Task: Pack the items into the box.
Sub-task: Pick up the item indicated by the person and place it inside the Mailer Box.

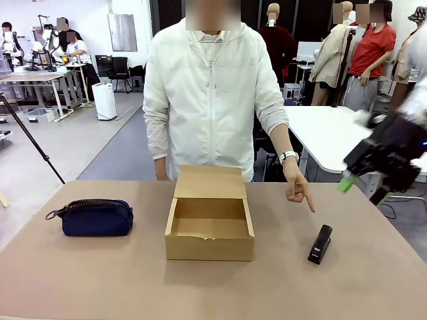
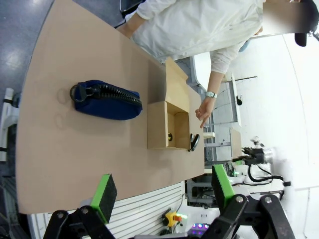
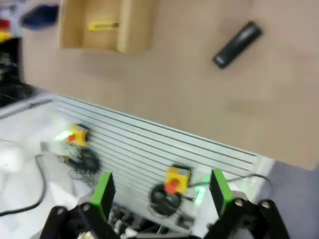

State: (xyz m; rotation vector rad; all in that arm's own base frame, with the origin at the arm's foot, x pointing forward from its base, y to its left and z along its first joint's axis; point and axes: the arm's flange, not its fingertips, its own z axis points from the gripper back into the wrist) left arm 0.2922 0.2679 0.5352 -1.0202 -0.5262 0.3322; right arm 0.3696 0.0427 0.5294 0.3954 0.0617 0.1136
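The brown cardboard box (image 1: 209, 228) stands open at the table's middle, its lid flap folded back toward the person. The navy-blue zip pouch (image 1: 95, 217) lies to its left, the small black stapler (image 1: 320, 244) to its right. A person's hand (image 1: 297, 188) points a finger down at the stapler. My right gripper (image 1: 363, 179) hangs blurred in the air at the right edge, above and beyond the stapler, open and holding nothing. In the left wrist view my left gripper (image 2: 162, 191) is open, high over the table's near edge, with the pouch (image 2: 106, 100) and box (image 2: 168, 119) ahead.
The person stands at the far side of the tan table (image 1: 100, 280). In the right wrist view, the stapler (image 3: 237, 44) and box (image 3: 102, 25) lie beyond a ribbed white panel (image 3: 149, 144) with red stop buttons. A white table (image 1: 327, 133) stands behind right.
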